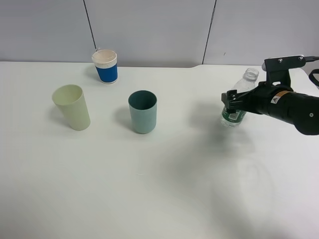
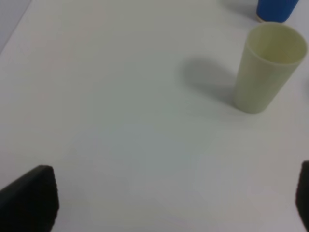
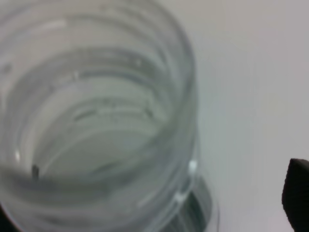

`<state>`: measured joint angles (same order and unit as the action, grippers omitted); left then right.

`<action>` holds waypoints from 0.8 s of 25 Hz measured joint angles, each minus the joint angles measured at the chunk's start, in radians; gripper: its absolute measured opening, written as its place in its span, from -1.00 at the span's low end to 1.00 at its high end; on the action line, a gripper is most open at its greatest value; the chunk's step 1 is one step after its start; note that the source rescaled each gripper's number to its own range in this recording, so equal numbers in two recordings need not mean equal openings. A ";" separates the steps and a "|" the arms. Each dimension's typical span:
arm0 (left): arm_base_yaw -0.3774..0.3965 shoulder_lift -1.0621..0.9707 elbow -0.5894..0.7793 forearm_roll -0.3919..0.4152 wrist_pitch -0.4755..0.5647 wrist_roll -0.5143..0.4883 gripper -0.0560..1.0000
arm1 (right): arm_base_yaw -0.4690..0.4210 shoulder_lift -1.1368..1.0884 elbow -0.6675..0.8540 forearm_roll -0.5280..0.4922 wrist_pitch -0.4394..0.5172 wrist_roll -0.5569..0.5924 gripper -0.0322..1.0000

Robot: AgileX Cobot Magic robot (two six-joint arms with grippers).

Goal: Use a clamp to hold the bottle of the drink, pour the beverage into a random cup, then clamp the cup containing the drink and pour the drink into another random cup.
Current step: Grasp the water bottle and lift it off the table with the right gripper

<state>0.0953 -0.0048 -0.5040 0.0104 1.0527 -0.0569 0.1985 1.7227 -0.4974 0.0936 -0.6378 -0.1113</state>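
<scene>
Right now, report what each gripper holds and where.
Nothing is held. The right gripper stands open around the middle of the bottle; the left gripper is open and empty.

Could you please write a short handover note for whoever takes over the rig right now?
Left gripper: open, holding nothing; the pale yellow-green plastic tumbler stands ahead of it.
Right gripper: open, fingers on either side of the small clear plastic bottle with the green label, not closed on it.
Things: the bottle stands upright and uncapped at the right of the white table. The teal plastic tumbler is mid-table and the blue-and-white paper cup is at the back; all cups are upright.
Done: right gripper placed around the bottle.
Left: grip, lift, pour into one cup, then pour that cup into another.
</scene>
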 joint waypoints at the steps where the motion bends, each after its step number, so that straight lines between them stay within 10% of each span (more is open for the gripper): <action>1: 0.000 0.000 0.000 0.000 0.000 0.000 1.00 | 0.000 0.006 0.000 0.000 -0.019 -0.001 1.00; 20: 0.000 0.000 0.000 0.000 0.000 0.000 1.00 | 0.000 0.237 0.002 -0.040 -0.272 -0.029 1.00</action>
<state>0.0953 -0.0048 -0.5040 0.0104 1.0527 -0.0569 0.1985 1.9594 -0.4954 0.0532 -0.9098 -0.1407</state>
